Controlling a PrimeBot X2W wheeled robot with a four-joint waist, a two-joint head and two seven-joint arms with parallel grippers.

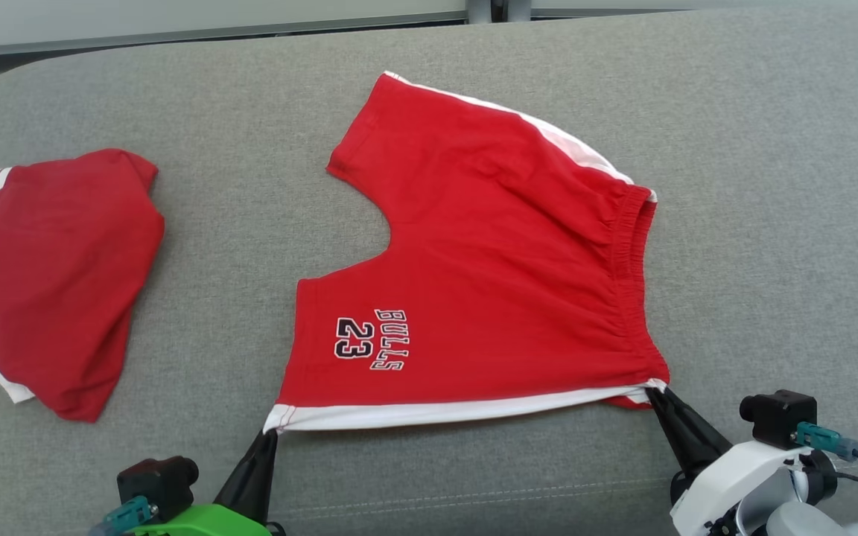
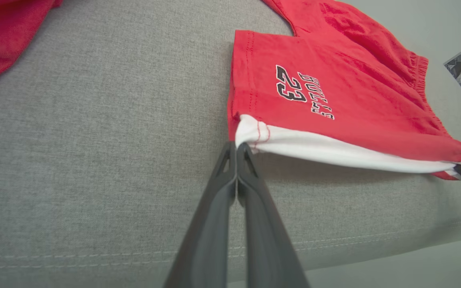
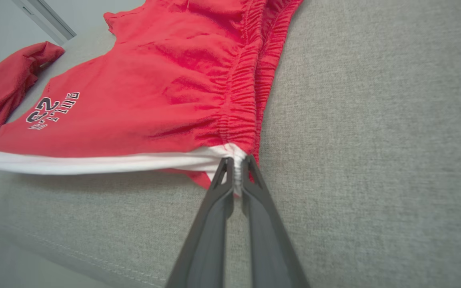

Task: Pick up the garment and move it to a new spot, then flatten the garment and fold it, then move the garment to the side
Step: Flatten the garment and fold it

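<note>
Left gripper (image 1: 272,435) and right gripper (image 1: 655,393) each clamped on one near corner of the shorts (image 1: 488,275), which spread away from both across the grey cushion (image 1: 771,186), held edge running left-right.

open grey cushion (image 1: 771,223) right of the shorts (image 1: 488,260), second red garment (image 1: 64,275) lying left

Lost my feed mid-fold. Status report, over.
Left gripper shut on hem corner of red Bulls shorts. Right gripper shut on waistband corner. Second red-and-white garment lies apart, left.
</note>
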